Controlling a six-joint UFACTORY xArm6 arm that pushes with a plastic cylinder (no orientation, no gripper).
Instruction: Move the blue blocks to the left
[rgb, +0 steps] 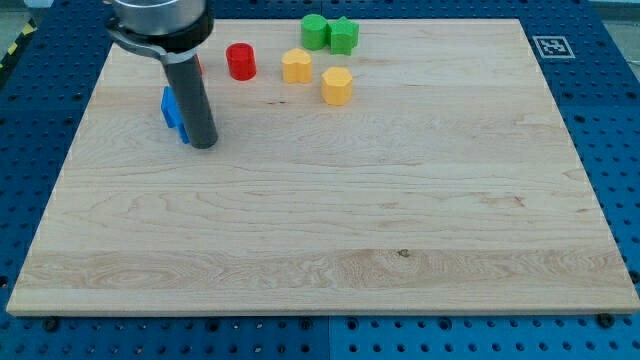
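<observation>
Where my tip (203, 145) meets the board, sits pressed against the right flank of the blue block (173, 110), which lies immediately toward the view's left and slightly up, partly hidden behind the rod. Carries no pincer at all, only a plain rod end, so nothing to spread or pinch. Shows just 1 blue piece for certain, shape unclear; whether a 2nd hides behind the rod cannot be told. Places that blue piece near the upper left of the wooden board (330, 240). Judged from this, calls for a push toward the view's left, tip already on the correct side. Further out, near the top: 1 red cylinder (240, 61), 2 yellow blocks (296, 66) (337, 85), 2 green blocks (315, 31) (344, 35) touching. Glimpses a red sliver beside the rod, unidentifiable.
</observation>
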